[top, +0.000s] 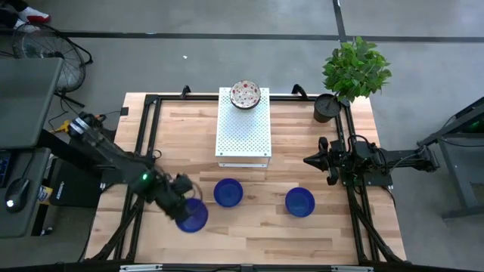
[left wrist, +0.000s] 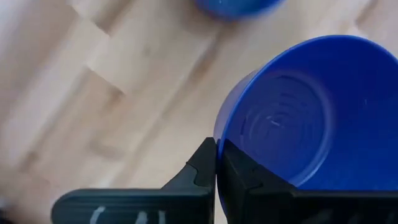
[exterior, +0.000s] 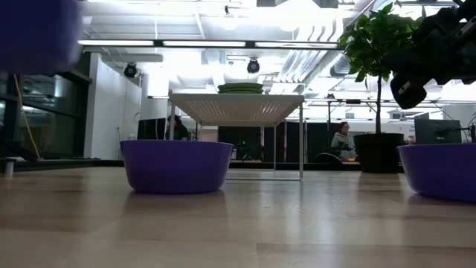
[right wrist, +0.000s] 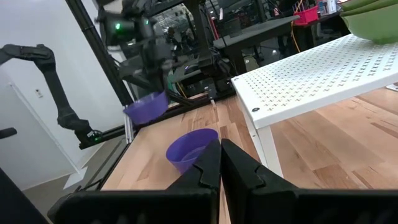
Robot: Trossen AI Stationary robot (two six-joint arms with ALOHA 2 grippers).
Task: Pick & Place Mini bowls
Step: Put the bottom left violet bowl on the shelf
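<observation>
Blue bowl [left wrist: 311,112] hangs above the wooden table [top: 249,242] near its front left, its rim pinched in my left claw [top: 181,200]. Two more blue bowls sit on the wood, one [top: 228,192] just beside the held one and the other [top: 299,202] toward my right claw [top: 311,160], which hovers closed and empty. Farther back, a patterned bowl [top: 245,94] rests on the white perforated stand [top: 243,132].

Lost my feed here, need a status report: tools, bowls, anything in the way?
Left tool shut on blue bowl rim, lifted off the table. Right tool shut, empty, waiting at right side. Two blue bowls on table; speckled bowl on white rack. Nothing in the way.
</observation>
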